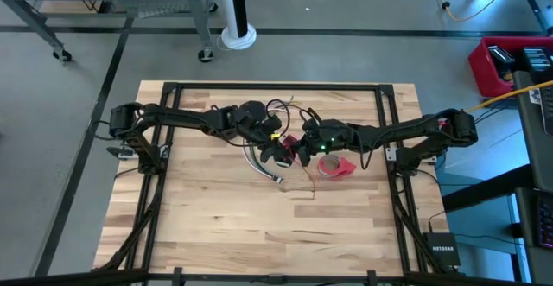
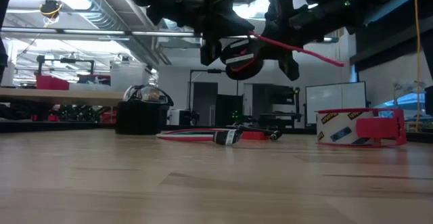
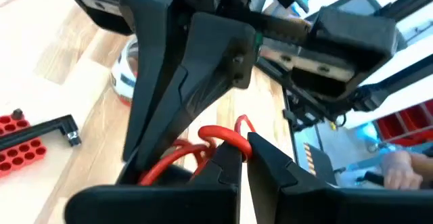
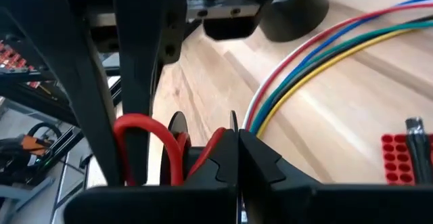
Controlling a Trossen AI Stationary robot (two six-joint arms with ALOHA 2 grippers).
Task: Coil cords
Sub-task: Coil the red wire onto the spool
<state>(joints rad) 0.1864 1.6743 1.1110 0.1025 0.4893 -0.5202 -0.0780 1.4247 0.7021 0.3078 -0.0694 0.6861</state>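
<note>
A small black-and-red coil hangs in the air above the middle of the table, and a red strand runs off from it to one side. My left gripper and my right gripper meet at it tip to tip, both shut on its red cord. Below them a long bundle of coloured wires lies flat on the wood, its plug end toward the near edge. The right wrist view shows these wires fanned side by side. My left gripper pinches a red loop of the coil between its two fingertips, coming in slanted downward from the table's left. The coil is lifted clear of the table. My right gripper pinches a red strand of the same coil between its fingertips, slanting down from the table's right. A red loop stands up beside the fingers, clear of the table.
A red tape roll lies just right of the grippers, toward the near edge. A small red block lies on the wood, and a dark domed object stands toward the far side. Bare wood stretches toward the near edge.
</note>
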